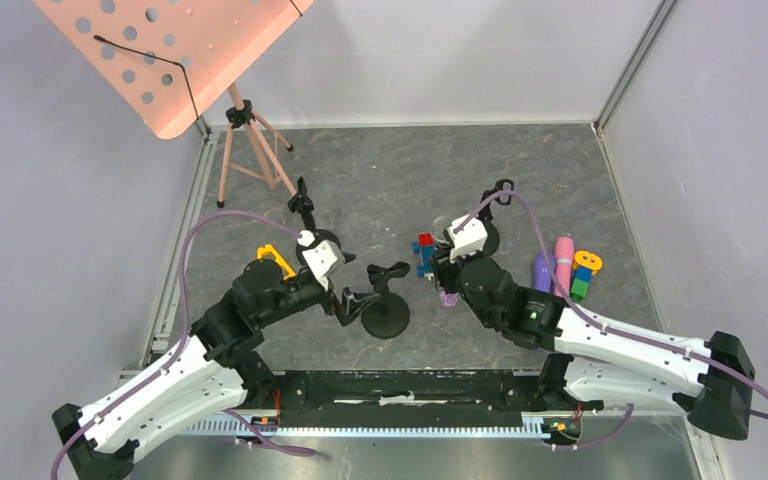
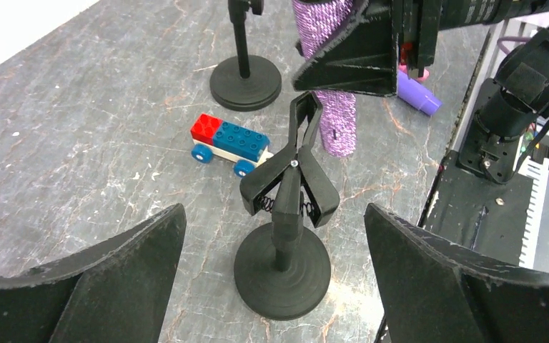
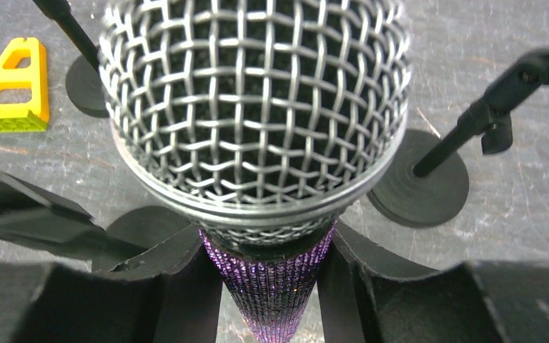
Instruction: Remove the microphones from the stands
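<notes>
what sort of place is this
Likely a robot lab test cell, not a real studio: a grey stone-patterned tabletop boxed in by plain white wall panels, with staged props such as a pink perforated music stand and a red-and-blue toy brick car.

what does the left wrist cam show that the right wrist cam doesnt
Only the left wrist view shows the toy car and a purple tube. Only the right wrist view shows the mic mesh head up close and a yellow block. Both show the mic's purple handle clamped in the right gripper, plus a black stand.
</notes>
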Available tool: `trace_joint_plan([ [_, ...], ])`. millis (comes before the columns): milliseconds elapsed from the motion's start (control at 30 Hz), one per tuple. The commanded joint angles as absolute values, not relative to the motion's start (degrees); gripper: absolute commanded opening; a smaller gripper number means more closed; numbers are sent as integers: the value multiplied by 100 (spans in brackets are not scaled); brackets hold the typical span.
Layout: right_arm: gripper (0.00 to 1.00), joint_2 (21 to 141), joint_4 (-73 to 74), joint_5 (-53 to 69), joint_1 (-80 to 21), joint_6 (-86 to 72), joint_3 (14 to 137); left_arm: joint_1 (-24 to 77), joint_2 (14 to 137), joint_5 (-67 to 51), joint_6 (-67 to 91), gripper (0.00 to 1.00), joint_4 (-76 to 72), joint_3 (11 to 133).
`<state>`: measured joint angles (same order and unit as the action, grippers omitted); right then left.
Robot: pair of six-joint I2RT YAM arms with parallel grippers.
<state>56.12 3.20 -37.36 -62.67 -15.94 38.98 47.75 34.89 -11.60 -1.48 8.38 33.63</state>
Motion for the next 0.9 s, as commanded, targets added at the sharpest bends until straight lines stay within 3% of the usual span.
trace_joint_plan([
  [0,45,5063,270,-3201,-6026,-2020,3491,4773,3107,-810,228,100,448,3204],
  [267,43,4477,1054,-1826,-4724,-2030,2967,4776,2700,-511,467,100,160,2866],
  [567,44,4691,893,230,-2900,-1876,2299,4773,2495,-386,537,100,159,2721],
  [867,48,5195,678,131,-2119,-1931,1927,4777,2381,-271,683,100,26,2489],
])
